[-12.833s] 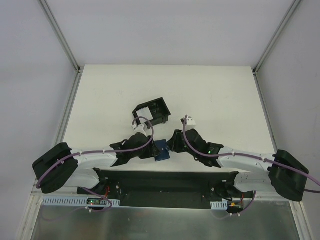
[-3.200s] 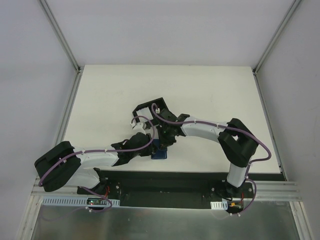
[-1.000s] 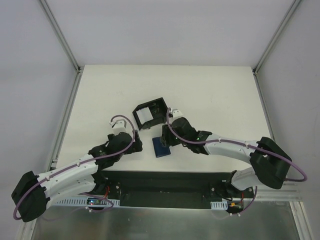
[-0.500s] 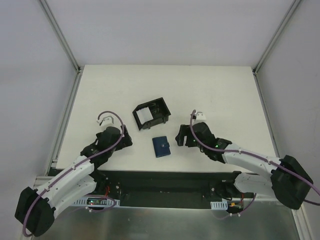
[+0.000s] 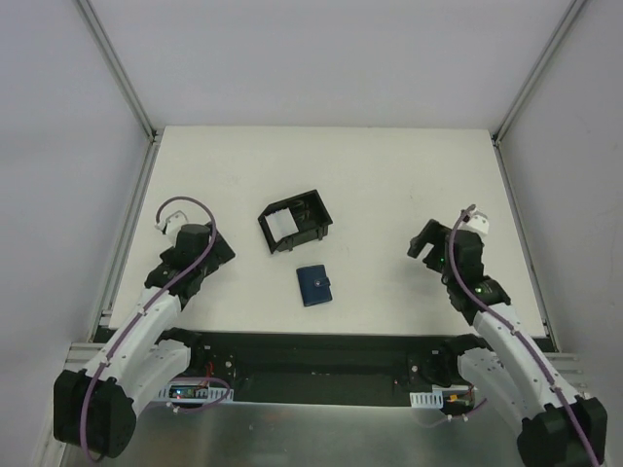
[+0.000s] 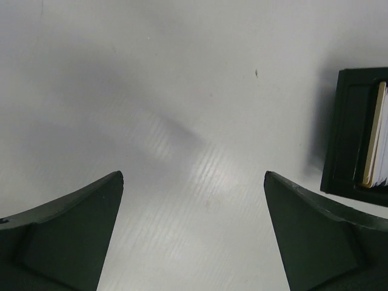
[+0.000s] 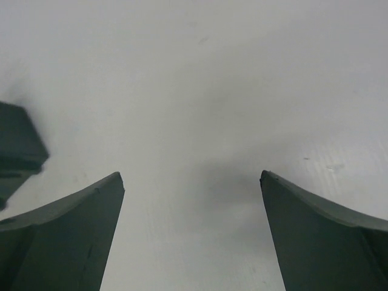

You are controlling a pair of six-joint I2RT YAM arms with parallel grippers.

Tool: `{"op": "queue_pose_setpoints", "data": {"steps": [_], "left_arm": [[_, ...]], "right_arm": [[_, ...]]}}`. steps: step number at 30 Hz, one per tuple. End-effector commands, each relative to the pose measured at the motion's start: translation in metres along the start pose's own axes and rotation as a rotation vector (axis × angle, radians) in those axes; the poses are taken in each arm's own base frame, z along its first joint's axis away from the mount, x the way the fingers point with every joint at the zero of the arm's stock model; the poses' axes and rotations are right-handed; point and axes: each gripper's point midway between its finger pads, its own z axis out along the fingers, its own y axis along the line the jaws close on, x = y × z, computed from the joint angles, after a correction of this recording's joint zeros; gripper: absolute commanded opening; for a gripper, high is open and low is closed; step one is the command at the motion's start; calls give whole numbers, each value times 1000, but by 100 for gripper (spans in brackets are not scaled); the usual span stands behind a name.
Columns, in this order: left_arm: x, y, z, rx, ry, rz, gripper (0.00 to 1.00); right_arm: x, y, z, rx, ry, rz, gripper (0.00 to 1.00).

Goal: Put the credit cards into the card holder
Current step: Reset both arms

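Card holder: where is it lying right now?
Top view: the card holder lies shut on the table, mid-width, just on the near side of the black box, apart from it.

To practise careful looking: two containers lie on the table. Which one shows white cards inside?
The black open-topped box, the larger one: white cards stand in it. The blue wallet lies shut, showing none.

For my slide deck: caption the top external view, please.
Open left claw and right claw at the sides; closed blue card holder between them, black box with white cards behind it.
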Motion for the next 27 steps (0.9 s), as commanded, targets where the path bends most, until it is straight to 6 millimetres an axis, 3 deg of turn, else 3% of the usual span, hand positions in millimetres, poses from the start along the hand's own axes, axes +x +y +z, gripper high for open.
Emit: {"op": "queue_pose_setpoints", "data": {"steps": [1,4,9,18,23,27], "left_arm": [[-35,6,-8,-131,-66,-49,99],[-37,10,-7,-178,-56,-34,99],[-38,14,-4,-210,-52,-5,99],[-47,14,-1,-216,-87,57,99],[-59,11,-1,-174,-159,99,99],[-69,-2,-2,-73,-231,179,99]], "right_arm": [[17,-52,11,132,194,95,96],[18,-70,18,184,233,67,96],[5,-91,29,241,113,-47,96],[-30,-86,37,168,-128,-188,96],[-37,-93,51,181,-232,-240,96],[-27,-102,74,219,-168,-277,96]]}}
